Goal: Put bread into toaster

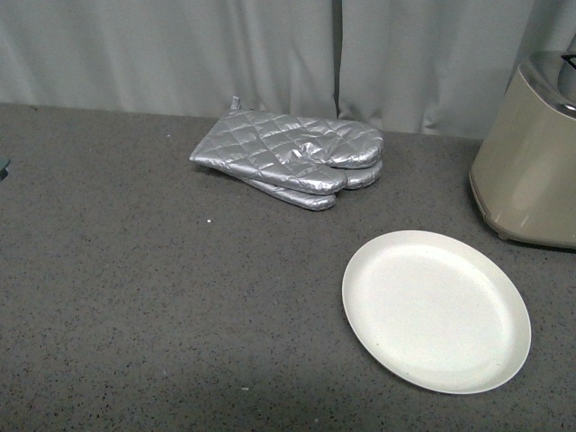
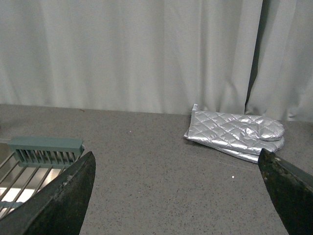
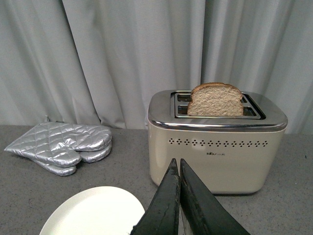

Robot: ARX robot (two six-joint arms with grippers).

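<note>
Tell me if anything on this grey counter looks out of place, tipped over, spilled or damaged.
Nothing stands out. The light-brown bread slice stands upright in a slot of the beige toaster with the silver top, its upper half sticking out. The round white plate is bare, and the silver quilted oven mitts lie neatly stacked.

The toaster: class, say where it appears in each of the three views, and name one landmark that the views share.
Front view: the toaster is cut off at the right edge, behind the white plate.
Left wrist view: not in it.
Right wrist view: right of centre, whole, with the bread standing in a slot.
Shared landmark: the silver oven mitts by the curtain.
</note>
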